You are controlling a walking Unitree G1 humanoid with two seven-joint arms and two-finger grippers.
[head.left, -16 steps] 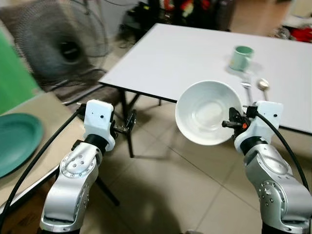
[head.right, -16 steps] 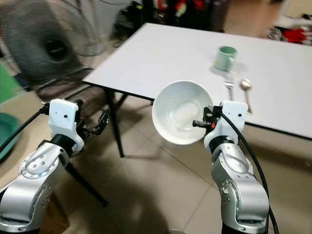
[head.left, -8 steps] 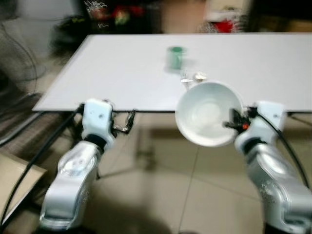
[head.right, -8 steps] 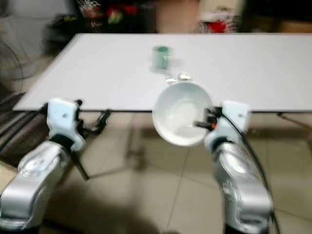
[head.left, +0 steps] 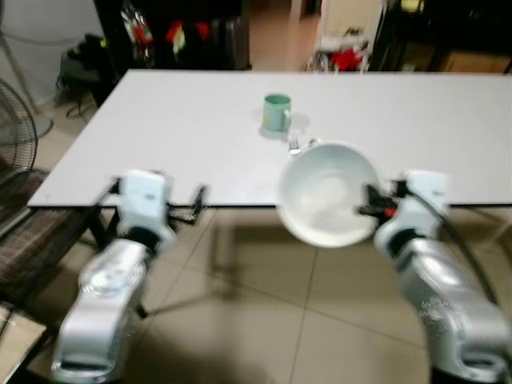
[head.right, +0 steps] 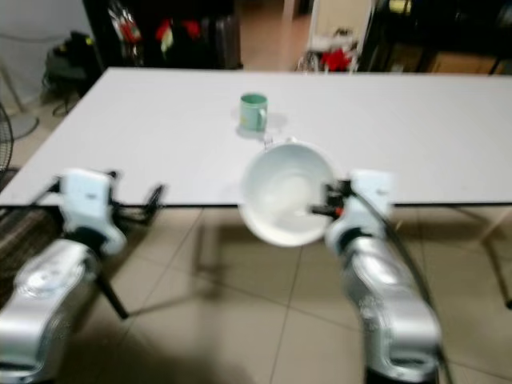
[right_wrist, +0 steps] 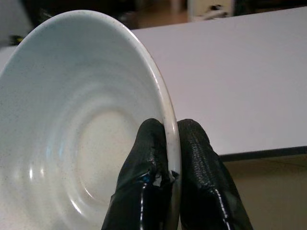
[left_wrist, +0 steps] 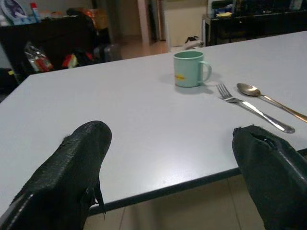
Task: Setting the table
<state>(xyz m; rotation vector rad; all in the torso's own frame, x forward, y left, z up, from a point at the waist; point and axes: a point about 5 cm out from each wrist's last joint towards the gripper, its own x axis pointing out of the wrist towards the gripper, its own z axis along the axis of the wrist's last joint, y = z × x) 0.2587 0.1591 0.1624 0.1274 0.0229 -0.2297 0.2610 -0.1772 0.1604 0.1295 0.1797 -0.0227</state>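
My right gripper (head.left: 370, 210) is shut on the rim of a white bowl (head.left: 330, 192), which is tilted with its hollow facing me, just before the near edge of the white table (head.left: 184, 136). In the right wrist view the two black fingers (right_wrist: 144, 163) pinch the bowl's rim (right_wrist: 165, 120). A green mug (head.left: 277, 112) stands on the table, with a fork (left_wrist: 249, 108) and a spoon (left_wrist: 268, 98) lying beside it. My left gripper (head.left: 196, 211) is open with nothing in it, level with the table's near edge; its fingers (left_wrist: 67, 177) stand wide apart.
A standing fan (head.left: 14, 120) is at the far left. Dark furniture with coloured clutter (head.left: 160, 32) lines the room behind the table. Tiled floor (head.left: 264, 320) lies under me, and a tan board corner (head.left: 12, 352) sits at the lower left.
The whole view has swung, so the table now lies square in front of me. The bowl stays in my right gripper. The green plate has left the view.
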